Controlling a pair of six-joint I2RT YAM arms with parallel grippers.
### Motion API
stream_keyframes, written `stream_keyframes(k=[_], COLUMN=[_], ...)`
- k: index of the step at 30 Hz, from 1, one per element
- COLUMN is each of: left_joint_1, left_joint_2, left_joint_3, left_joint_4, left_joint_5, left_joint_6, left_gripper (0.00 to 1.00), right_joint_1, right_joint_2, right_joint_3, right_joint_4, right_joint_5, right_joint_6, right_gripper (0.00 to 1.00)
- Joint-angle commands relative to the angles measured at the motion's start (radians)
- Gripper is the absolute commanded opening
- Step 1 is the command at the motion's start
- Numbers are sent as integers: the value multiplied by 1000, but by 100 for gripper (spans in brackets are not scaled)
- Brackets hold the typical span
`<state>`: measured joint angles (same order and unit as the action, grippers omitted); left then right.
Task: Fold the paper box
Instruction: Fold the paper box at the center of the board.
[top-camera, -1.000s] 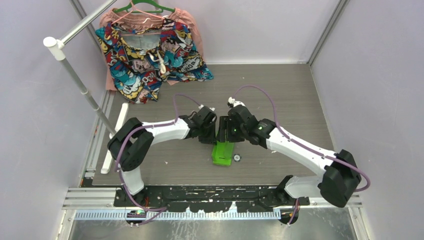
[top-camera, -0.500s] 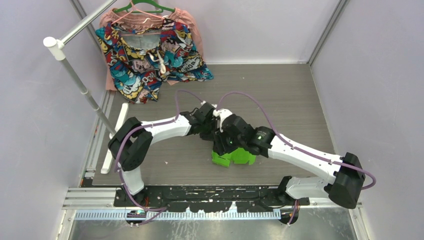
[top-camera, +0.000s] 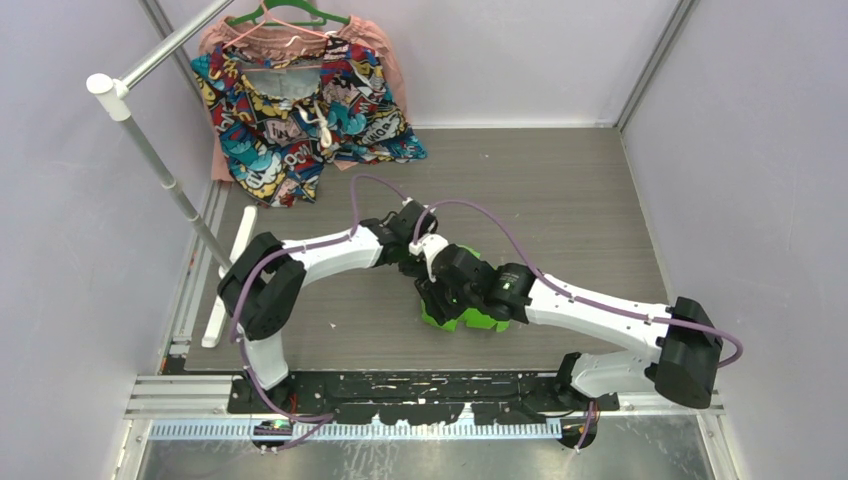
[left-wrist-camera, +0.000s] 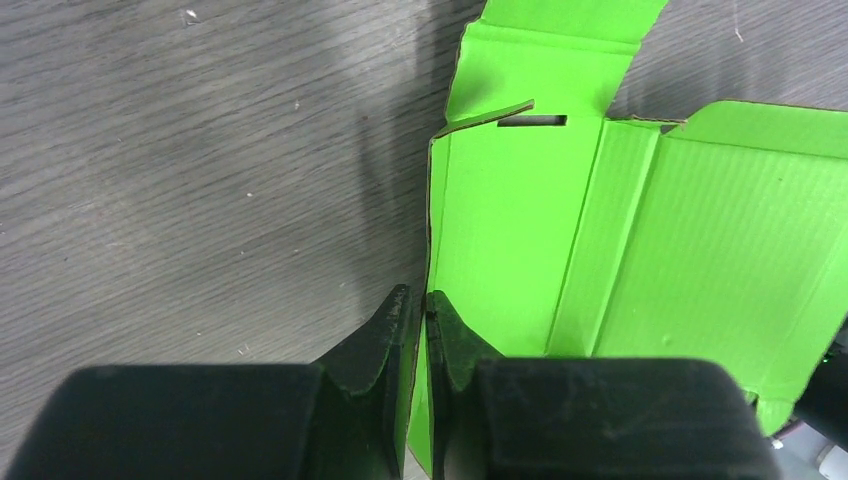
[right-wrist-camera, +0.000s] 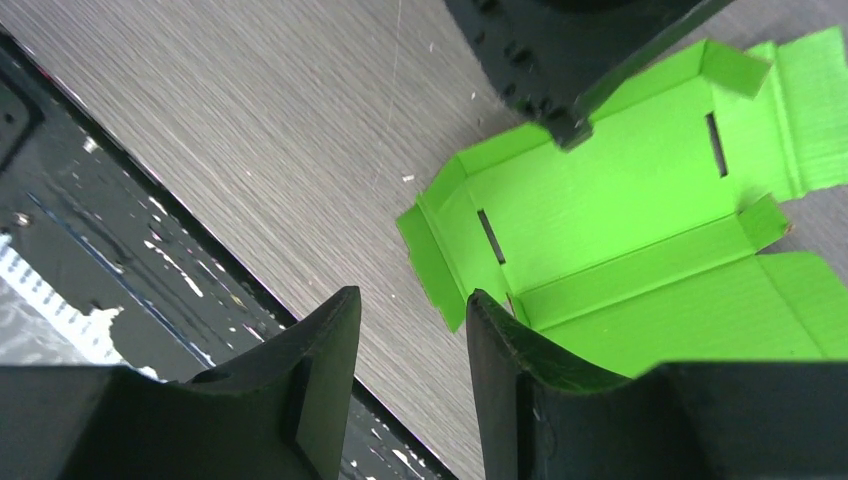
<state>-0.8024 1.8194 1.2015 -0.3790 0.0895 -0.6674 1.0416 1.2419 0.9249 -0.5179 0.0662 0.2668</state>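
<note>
Top view: my right arm (top-camera: 580, 305) lies over most of the paper box (top-camera: 455, 322). Only a green fringe shows, so I cannot read the fold state there. The left gripper (left-wrist-camera: 419, 298) is buried under that arm.

Left wrist view: the box runs off the right and top edges, and its pinched wall disappears between the fingers.

Right wrist view: the box is cut by the right edge, its lower part behind my own finger (right-wrist-camera: 520, 380).

A robot lab's test cell, this: white panels (top-camera: 520, 50) in metal framing (top-camera: 652, 58) close in a grey wood-grain table (top-camera: 580, 200). Well beyond the left gripper (left-wrist-camera: 421, 302), a patterned garment (top-camera: 300, 115) on a hanger (top-camera: 285, 15) lies by a rack pole (top-camera: 160, 165).
</note>
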Motion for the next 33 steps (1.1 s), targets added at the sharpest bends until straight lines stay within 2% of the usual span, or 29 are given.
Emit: stream_keyframes(k=[1,9,14,15,18,19,23,26,29,30,32,33], left_joint_1=[18,30,36,39,47,49,73,103,122,123,126,126], left_joint_2=[17,37,25,18,-18,-31,-99,-162,-241,-272,-328,-353], left_joint_3=[22,24,4,-4,-24,-27,-32,-58,-111,-137,-212,-244], left_joint_4=[4,7,22,35,66,73,63,58,47,54,67,78], left_joint_5=[2,15,18,20,23,21,-4,-11,-40,-47,-55,-54], left_joint_6=[28,37,41,41,39,38,38,31,6,-7,-33,-51], left_gripper=[11,10,10,13,33,36,41,44,37,30,7,1], right_joint_1=[24,76,88,88,86,84,47,-40,-120,-142,-182,-204], right_joint_2=[12,96,99,101,124,130,128,115,116,130,178,205], right_joint_3=[-49,-48,-47,-44,-19,-14,11,34,80,104,167,203], right_joint_4=[76,91,97,94,66,67,64,52,37,22,-18,-39], right_joint_5=[27,53,167,178,209,212,217,180,127,117,102,95], right_joint_6=[-28,-37,-3,1,21,26,57,78,72,66,46,45], right_gripper=[49,49,51,51,50,50,44,41,43,45,49,51])
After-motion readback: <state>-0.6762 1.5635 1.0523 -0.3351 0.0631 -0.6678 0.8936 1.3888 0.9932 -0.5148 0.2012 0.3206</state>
